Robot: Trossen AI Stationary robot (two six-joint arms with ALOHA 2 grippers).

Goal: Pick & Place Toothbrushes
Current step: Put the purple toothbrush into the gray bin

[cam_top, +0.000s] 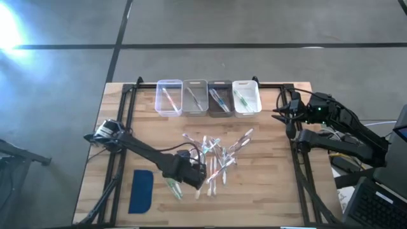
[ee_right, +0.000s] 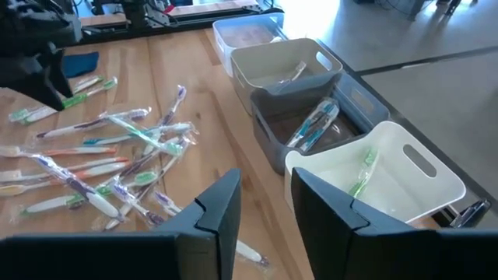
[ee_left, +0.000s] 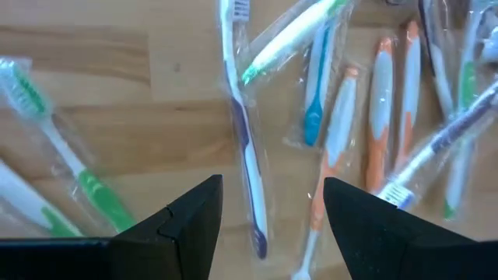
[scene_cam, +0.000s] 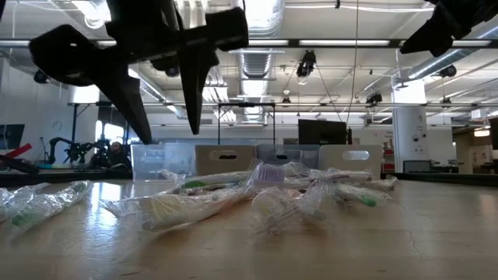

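Observation:
Several wrapped toothbrushes lie in a loose pile in the middle of the wooden table, also seen in the low view and the right wrist view. My left gripper hangs open over the pile's near-left edge, fingers pointing down, their tips above the wrappers. A purple-handled toothbrush lies on the table below the gap between its fingers. A green one lies off to one side. My right gripper waits at the far right, raised, with a narrow gap between its fingers.
Four small bins stand in a row at the far edge: clear, beige, dark grey and white, each with a toothbrush inside. A flat blue pad lies near the front left. Bare wood shows right of the pile.

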